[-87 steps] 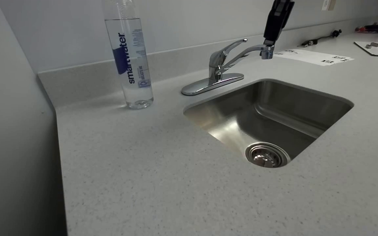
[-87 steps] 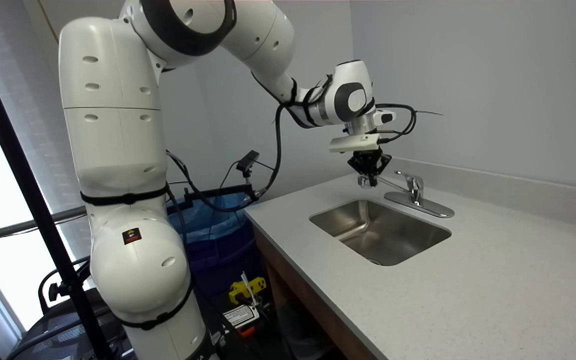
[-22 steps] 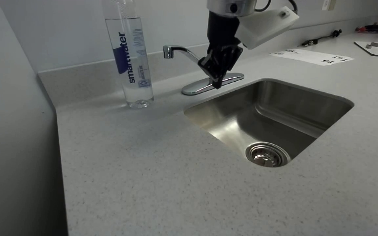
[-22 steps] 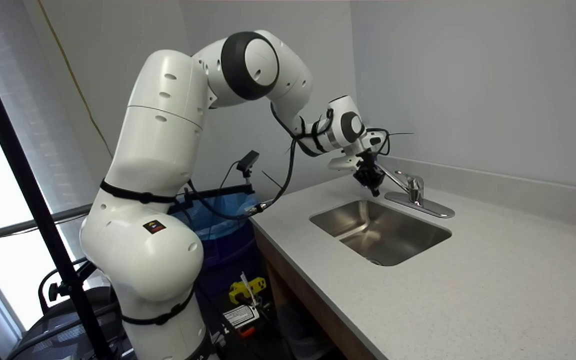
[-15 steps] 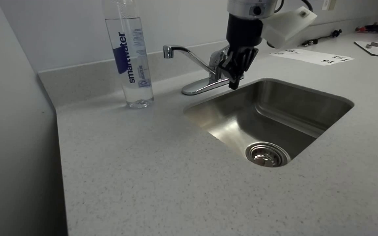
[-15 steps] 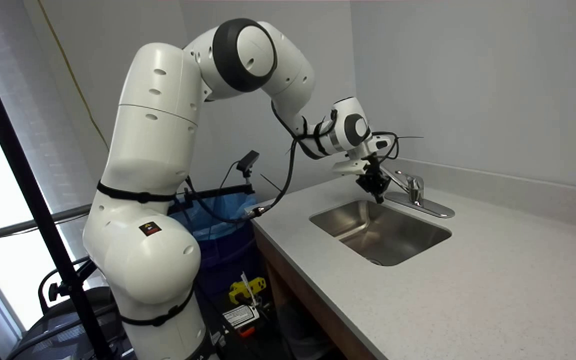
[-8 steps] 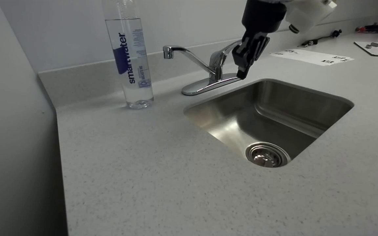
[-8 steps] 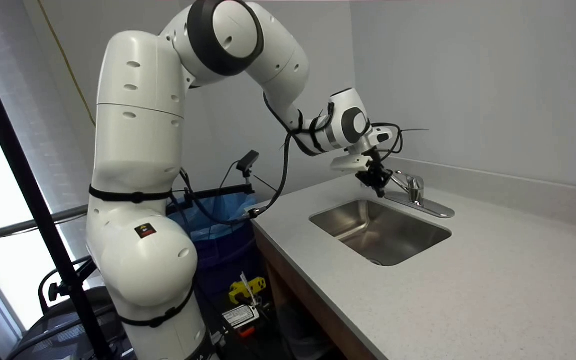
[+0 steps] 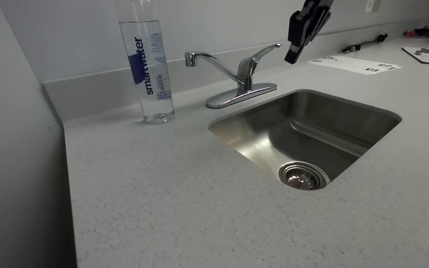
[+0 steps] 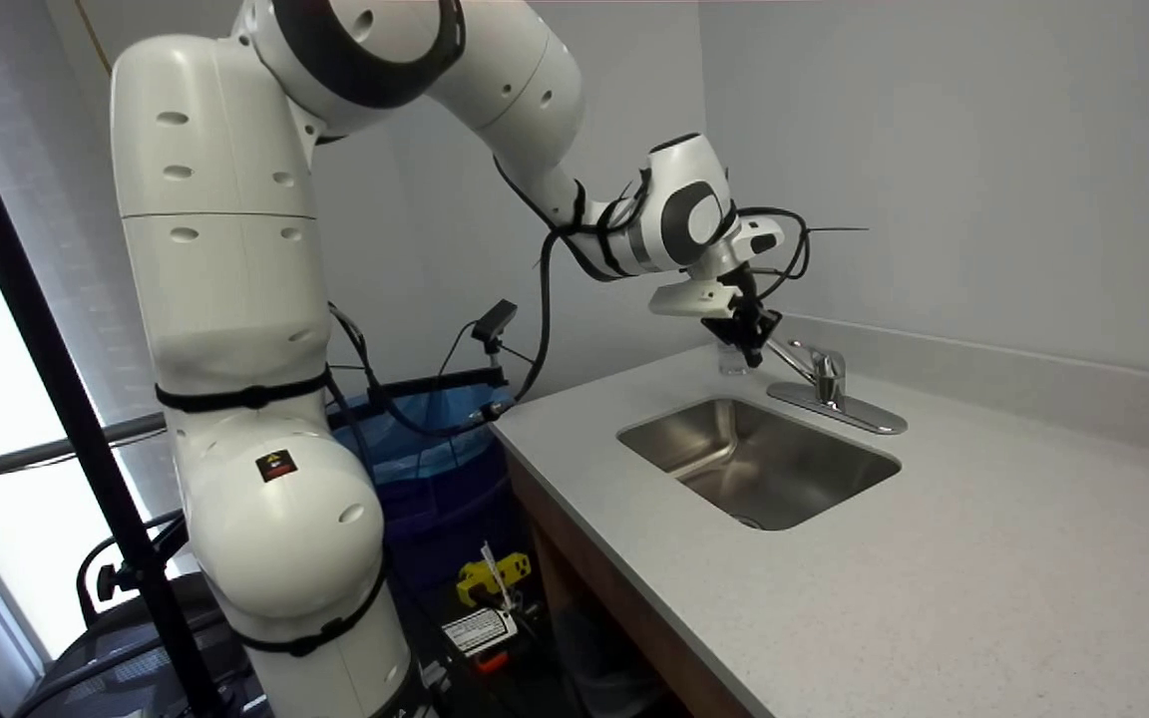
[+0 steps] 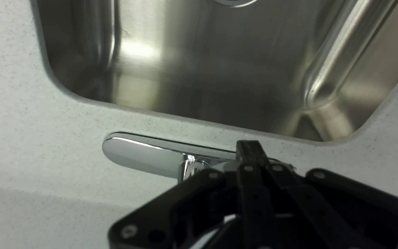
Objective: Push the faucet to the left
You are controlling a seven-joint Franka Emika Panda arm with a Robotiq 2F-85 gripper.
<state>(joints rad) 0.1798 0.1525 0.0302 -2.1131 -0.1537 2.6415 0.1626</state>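
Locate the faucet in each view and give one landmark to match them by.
In an exterior view: faucet at upper middle.
In an exterior view: faucet right of centre, partly hidden.
Wrist view: faucet below and left of centre, partly hidden.
Shared landmark: the sink, beside the faucet in all three.
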